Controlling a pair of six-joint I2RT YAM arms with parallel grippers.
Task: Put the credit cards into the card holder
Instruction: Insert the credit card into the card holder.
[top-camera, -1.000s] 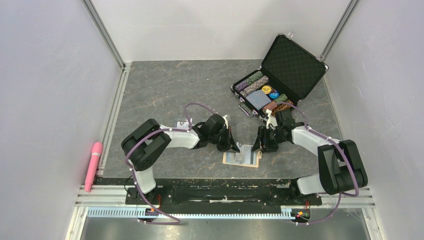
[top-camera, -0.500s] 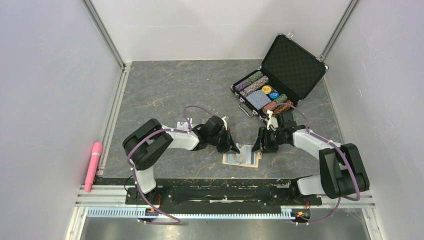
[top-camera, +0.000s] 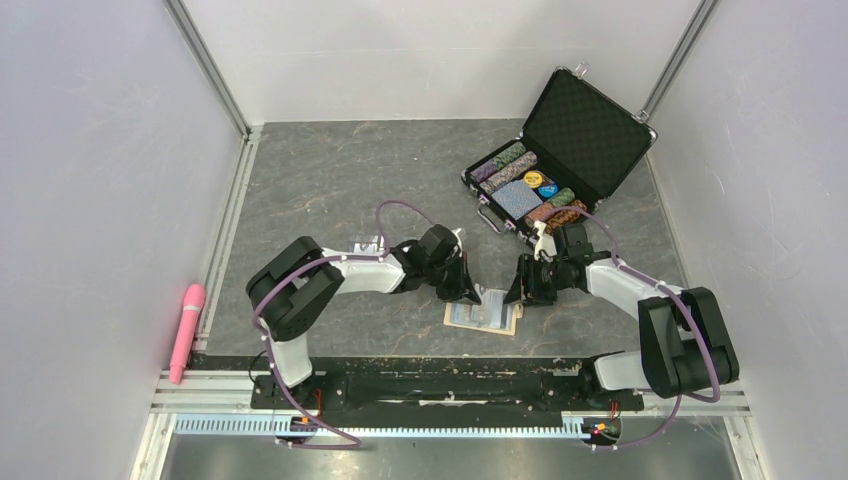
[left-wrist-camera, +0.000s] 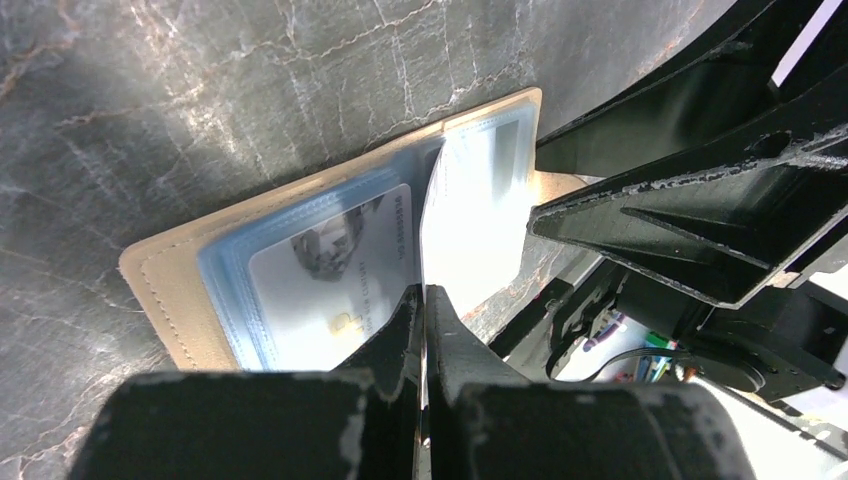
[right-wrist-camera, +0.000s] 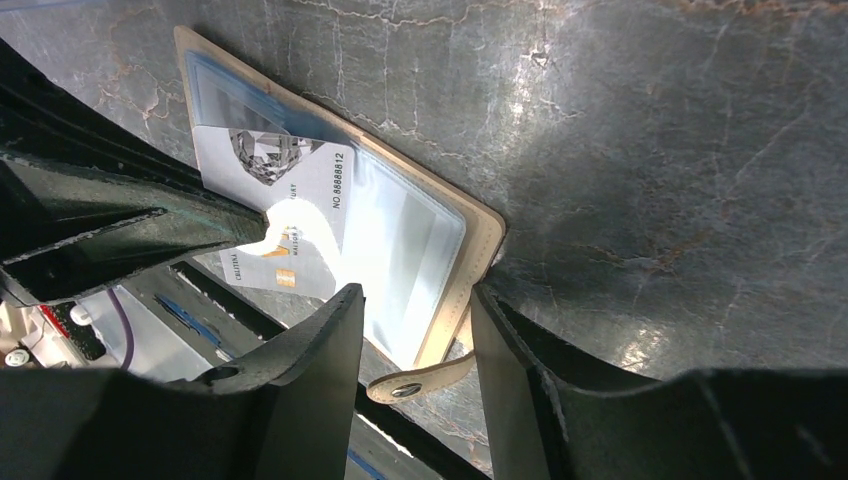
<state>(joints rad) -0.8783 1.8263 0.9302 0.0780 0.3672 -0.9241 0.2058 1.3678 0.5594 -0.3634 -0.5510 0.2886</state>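
Observation:
The tan card holder (top-camera: 486, 318) lies open on the grey table between my two grippers, its light blue pockets facing up. It also shows in the left wrist view (left-wrist-camera: 170, 290) and the right wrist view (right-wrist-camera: 482, 240). My left gripper (top-camera: 470, 293) (left-wrist-camera: 424, 295) is shut on the edge of a silvery credit card (right-wrist-camera: 310, 175) (left-wrist-camera: 330, 270) with a gold mark, held over the holder's left half. My right gripper (top-camera: 517, 293) (right-wrist-camera: 415, 293) is open, its fingers on either side of the holder's right edge and snap strap (right-wrist-camera: 420, 380). A pale flat card (top-camera: 366, 243) lies behind the left arm.
An open black poker-chip case (top-camera: 560, 150) with chips and a blue deck stands at the back right, close behind the right arm. A pink cylinder (top-camera: 187, 330) lies on the left rail. White walls stand on three sides.
My left gripper has stayed in place over the holder with the card. The right gripper has barely moved.

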